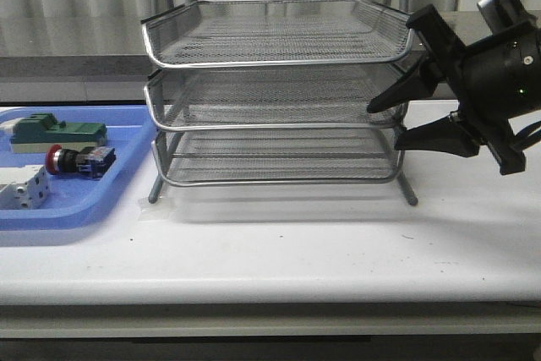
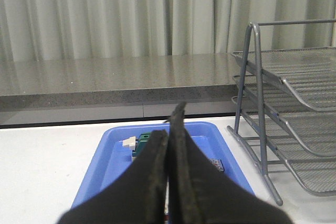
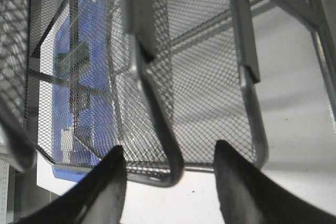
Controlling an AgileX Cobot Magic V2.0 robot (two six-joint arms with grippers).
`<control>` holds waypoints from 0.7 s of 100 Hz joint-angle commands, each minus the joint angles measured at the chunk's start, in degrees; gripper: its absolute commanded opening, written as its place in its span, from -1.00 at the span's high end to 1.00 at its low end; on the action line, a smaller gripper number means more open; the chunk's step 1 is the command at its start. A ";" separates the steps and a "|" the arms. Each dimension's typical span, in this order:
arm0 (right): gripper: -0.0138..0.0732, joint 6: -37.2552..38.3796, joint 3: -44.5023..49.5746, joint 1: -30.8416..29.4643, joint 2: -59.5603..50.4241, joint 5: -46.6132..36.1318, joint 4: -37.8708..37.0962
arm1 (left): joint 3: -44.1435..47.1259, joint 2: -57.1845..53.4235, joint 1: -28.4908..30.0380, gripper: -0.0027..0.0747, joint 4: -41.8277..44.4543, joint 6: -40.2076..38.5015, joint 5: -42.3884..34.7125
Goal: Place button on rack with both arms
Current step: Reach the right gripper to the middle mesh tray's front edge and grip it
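Right gripper (image 1: 385, 123) part open and empty, fingers straddling the rack (image 1: 275, 95) at its three o'clock corner, middle tier rim between them. Looks like bracing the rack comes first. Left gripper (image 2: 169, 135) pressed closed, nothing held, raised in front of the blue tray (image 1: 127, 177). Button (image 1: 78, 159) lies there at nine o'clock: next, open and descend.

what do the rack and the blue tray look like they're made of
The rack: looks like metal, a fine silver wire mesh with a shiny rod frame and legs. The blue tray: probably moulded plastic, judging by its uniform colour, smooth, slightly glossy surface and rounded rim.
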 commanded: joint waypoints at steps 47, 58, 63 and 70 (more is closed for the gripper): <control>0.64 -1.07 -2.69 -0.37 0.75 6.22 3.13 | 1.91 -1.78 -0.33 0.98 -0.10 -0.43 -4.63; 0.70 -1.07 -2.57 -0.31 0.75 6.22 1.78 | 1.91 -1.78 -0.33 0.98 -0.10 -0.43 -4.63; 0.70 -1.07 -2.51 -0.01 0.75 6.16 1.19 | 1.91 -1.78 -0.33 0.98 -0.10 -0.43 -4.63; 0.70 -1.07 -2.51 0.49 0.70 6.16 -0.04 | 1.91 -1.78 -0.33 0.98 -0.10 -0.43 -4.63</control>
